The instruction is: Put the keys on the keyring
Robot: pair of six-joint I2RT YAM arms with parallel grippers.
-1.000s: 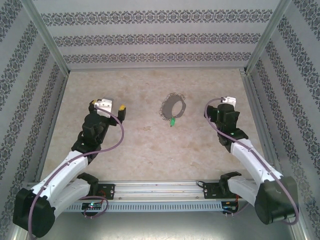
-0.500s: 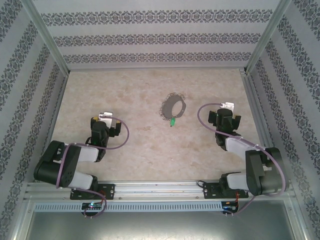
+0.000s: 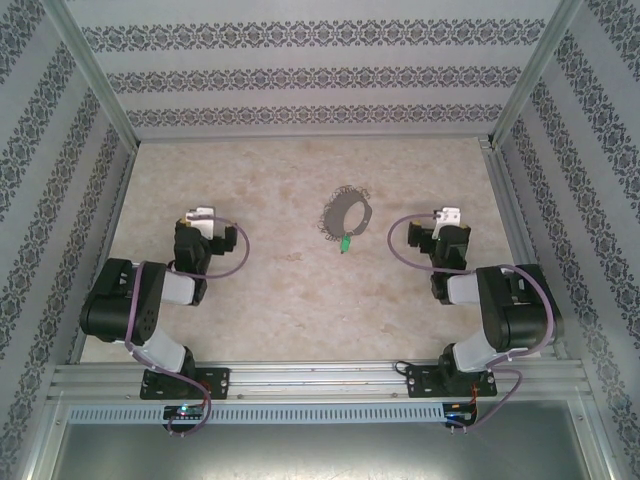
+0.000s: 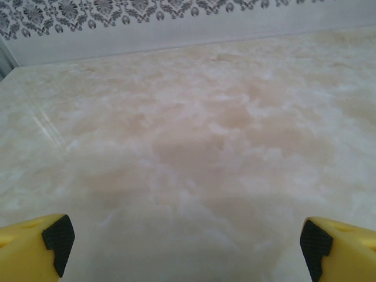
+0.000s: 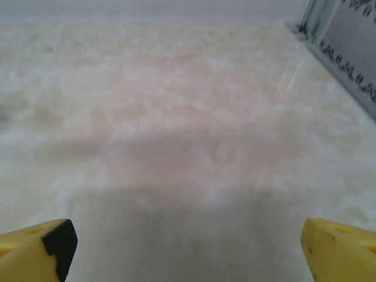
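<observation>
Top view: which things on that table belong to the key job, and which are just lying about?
For the job: keyring; green key.
Just there: marbled table; patterned walls.

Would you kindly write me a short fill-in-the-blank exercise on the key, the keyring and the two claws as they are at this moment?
1. The key has a plastic head coloured ____.
2. The left claw and the right claw both stand ____, holding nothing.
3. Seen from the top camera, the keyring lies closer to the ____ claw than to the other.

Missing words: green; open; right.
</observation>
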